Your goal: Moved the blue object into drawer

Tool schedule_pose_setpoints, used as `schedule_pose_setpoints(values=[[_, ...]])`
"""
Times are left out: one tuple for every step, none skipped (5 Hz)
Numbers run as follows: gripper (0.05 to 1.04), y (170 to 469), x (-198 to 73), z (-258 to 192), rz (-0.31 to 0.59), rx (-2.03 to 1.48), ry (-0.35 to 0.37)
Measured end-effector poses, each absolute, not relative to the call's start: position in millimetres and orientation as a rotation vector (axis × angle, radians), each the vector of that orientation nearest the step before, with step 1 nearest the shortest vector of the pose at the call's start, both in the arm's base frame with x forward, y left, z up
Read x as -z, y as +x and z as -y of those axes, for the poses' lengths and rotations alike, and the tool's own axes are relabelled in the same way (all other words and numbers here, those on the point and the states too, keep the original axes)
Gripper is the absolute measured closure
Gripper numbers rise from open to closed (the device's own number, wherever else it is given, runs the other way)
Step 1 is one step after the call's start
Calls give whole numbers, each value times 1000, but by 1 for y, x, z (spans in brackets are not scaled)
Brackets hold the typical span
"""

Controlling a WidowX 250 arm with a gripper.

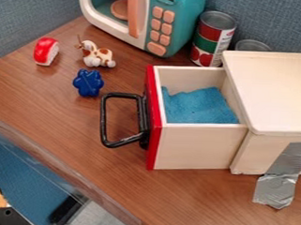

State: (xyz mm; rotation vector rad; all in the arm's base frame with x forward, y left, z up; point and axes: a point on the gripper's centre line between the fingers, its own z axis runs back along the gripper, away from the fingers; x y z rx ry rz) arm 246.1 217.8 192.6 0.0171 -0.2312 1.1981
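Drawer stands open with blue cloth inside, blue toy outside

A wooden bench (65, 115) carries a pale box (270, 96), its red-fronted drawer (195, 149) pulled out toward the left of the camera view. Above it sits a teal-and-white toy microwave (179, 14) with peach buttons. At lower left is a clear-walled bin (105, 197). Inside the drawer, the blue cloth (200, 107) lies rumpled, its longer extent running roughly left to right, in line with the drawer's travel. Behind the box, a red-and-green can (213, 39) stands upright beside a second can (252, 45), partly hidden. Silver tape (282, 179) runs from the box onto the bench, and a black handle (104, 119) juts from the drawer front. Left of it, the lobed blue toy (88, 82) rests on the bench, slightly wider than tall in the view, with no clear pointing end. A brown-and-white animal figure (96, 55) and a red-and-white toy (46, 51) sit nearby. Whether the hand is open or closed, or holds anything, cannot be told.
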Motion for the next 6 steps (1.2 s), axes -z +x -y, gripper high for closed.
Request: schedule_pose_setpoints(values=[[83, 247, -180, -217, 194, -1201, 16], [83, 255, -148, -206, 179, -1145, 74], [83, 265, -128, -184, 175, -1110, 107], [83, 269, -114, -164, 168, -1101, 125], [83, 275, -96, -146, 163, -1104, 145], [83, 285, -82, -139, 181, -1145, 164]])
